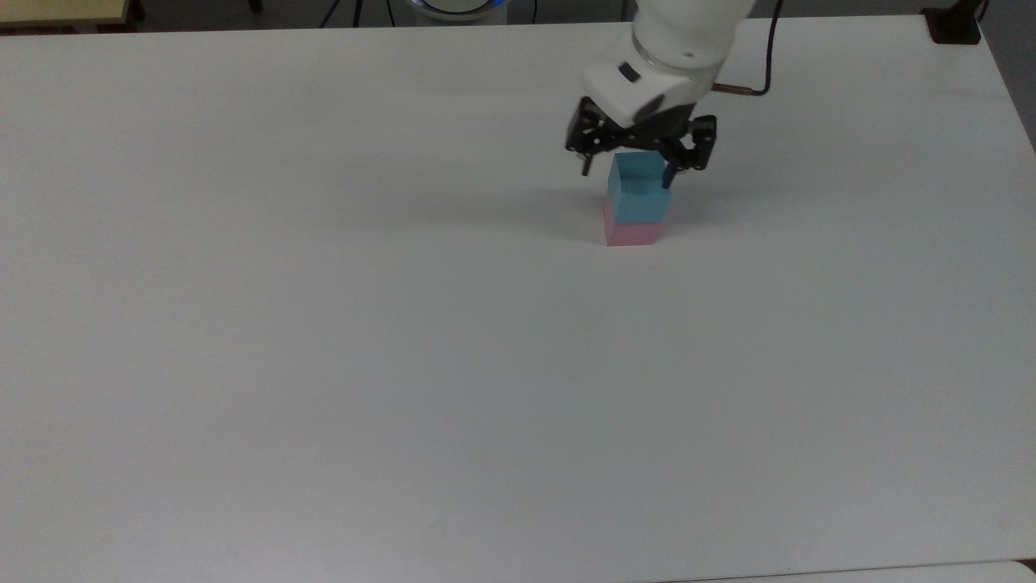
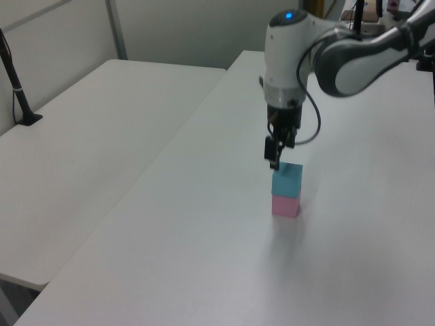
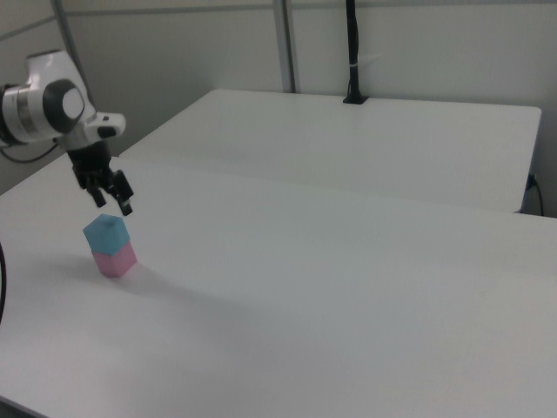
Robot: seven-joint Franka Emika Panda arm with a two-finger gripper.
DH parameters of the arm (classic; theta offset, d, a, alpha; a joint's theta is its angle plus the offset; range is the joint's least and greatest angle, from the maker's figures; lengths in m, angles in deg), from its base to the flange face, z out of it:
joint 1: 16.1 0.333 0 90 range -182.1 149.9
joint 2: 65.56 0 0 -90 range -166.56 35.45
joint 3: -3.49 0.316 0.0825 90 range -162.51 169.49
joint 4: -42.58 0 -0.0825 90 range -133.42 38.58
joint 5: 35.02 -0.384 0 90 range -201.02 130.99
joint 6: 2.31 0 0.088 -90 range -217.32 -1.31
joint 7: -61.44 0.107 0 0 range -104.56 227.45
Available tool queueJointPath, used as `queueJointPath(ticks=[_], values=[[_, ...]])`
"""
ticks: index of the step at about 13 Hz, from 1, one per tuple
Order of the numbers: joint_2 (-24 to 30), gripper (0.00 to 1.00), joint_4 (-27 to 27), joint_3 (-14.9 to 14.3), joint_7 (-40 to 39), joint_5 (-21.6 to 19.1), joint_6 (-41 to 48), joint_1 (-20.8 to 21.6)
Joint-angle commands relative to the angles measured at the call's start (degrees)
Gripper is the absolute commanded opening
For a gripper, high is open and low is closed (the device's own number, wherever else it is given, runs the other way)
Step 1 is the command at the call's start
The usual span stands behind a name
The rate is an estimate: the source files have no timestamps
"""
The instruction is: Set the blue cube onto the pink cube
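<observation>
The blue cube [image 1: 639, 193] rests on top of the pink cube [image 1: 632, 235], a two-high stack on the white table [image 1: 324, 340]. My gripper [image 1: 626, 174] hangs just above the blue cube, open, its fingers spread wider than the cube and touching nothing. In the left view the gripper [image 2: 275, 157] is above the upper left corner of the blue cube [image 2: 287, 179], which sits squarely on the pink cube [image 2: 285, 206]. The right view shows the gripper [image 3: 115, 202] a little above the blue cube [image 3: 105, 233] and pink cube [image 3: 114, 259].
A second white table [image 2: 102, 136] adjoins the left view's left side, with a black post [image 2: 17, 88] clamped at its edge. The same post [image 3: 352, 52] stands at the back in the right view. A cable [image 1: 769, 57] trails from the arm's wrist.
</observation>
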Motion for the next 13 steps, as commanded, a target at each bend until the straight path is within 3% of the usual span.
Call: queueJointPath(ticks=[1, 4, 7, 9, 10, 13], values=[[5.97, 1.00, 3.26, -0.86, 0.16, 0.24, 9.60, -5.23], [11.23, 1.00, 3.17, -2.34, -4.64, 0.07, 14.95, -11.03], [14.40, 1.00, 3.17, -9.45, -10.71, -0.63, 16.99, -10.08], [16.95, 1.00, 3.00, -15.95, -20.88, -6.06, 17.08, -9.99], [17.48, 1.00, 2.91, -18.15, -25.37, -6.87, 17.00, -9.99], [17.49, 1.00, 3.00, -21.24, -37.84, -7.05, 16.99, -10.08]])
